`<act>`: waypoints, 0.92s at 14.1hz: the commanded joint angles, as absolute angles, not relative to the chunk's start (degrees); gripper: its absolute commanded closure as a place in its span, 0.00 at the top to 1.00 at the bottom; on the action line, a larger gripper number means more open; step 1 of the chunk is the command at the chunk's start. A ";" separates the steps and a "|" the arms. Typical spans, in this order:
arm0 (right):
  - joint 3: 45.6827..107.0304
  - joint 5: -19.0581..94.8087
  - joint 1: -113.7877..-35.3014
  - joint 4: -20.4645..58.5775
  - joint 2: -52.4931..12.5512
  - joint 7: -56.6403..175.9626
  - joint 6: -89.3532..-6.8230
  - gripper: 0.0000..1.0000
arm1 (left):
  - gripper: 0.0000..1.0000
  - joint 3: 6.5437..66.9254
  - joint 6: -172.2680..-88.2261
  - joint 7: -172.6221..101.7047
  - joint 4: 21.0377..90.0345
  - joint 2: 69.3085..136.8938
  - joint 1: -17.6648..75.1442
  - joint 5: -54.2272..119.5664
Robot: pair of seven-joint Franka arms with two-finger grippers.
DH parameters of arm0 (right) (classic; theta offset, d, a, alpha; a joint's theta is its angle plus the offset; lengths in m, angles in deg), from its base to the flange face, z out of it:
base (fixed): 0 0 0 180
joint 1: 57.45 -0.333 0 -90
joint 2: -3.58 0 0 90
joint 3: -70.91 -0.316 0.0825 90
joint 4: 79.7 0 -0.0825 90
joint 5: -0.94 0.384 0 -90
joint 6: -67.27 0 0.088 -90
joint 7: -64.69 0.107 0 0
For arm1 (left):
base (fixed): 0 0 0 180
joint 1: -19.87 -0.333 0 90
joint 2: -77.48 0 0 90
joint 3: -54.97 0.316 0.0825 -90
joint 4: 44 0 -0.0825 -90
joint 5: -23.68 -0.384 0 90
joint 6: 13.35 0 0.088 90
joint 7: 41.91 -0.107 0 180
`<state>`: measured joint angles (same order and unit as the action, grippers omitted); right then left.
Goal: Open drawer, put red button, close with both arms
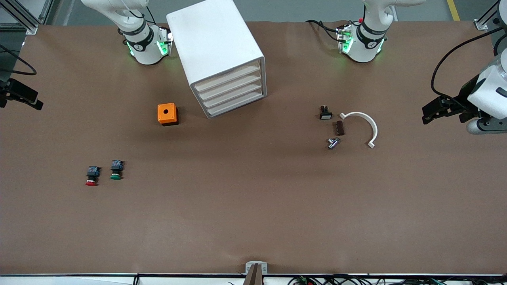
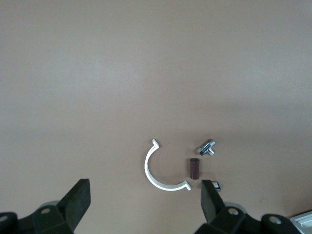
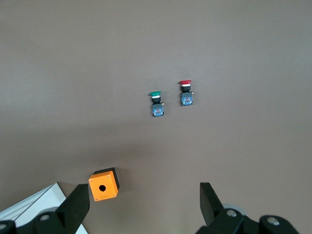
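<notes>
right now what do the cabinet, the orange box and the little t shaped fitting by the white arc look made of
The cabinet looks like matte white plastic or painted metal: smooth faces, rounded edges, no grain. The orange box looks like moulded plastic, evenly coloured and dull, on a dark base. The T-shaped fitting seems to be bare metal: silvery with bright glints, also in the left wrist view. None of this is certain from looks alone.

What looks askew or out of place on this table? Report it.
Only the cabinet stands out: it sits turned at an angle to the table's edges, its four drawer fronts facing the table's front edge, turned only a little toward the left arm's end. All are shut, the top drawer included. The red button and green button lie on their sides. Nothing is spilled or visibly damaged.
</notes>
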<state>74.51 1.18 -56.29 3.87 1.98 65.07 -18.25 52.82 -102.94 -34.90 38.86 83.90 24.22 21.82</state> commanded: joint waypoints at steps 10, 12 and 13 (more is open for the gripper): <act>74.07 0.15 -55.69 3.27 1.74 64.43 -17.81 1.00 | 1.00 51.20 -100.63 -34.79 38.97 86.53 25.57 22.53; 74.07 -0.02 -55.25 3.62 1.30 64.34 -17.81 1.00 | 1.00 49.27 -98.95 -34.44 38.97 88.19 25.58 23.84; 74.07 -0.03 -54.29 3.79 -0.01 64.34 -17.64 1.00 | 1.00 48.74 -98.78 -34.44 39.14 89.25 25.49 25.85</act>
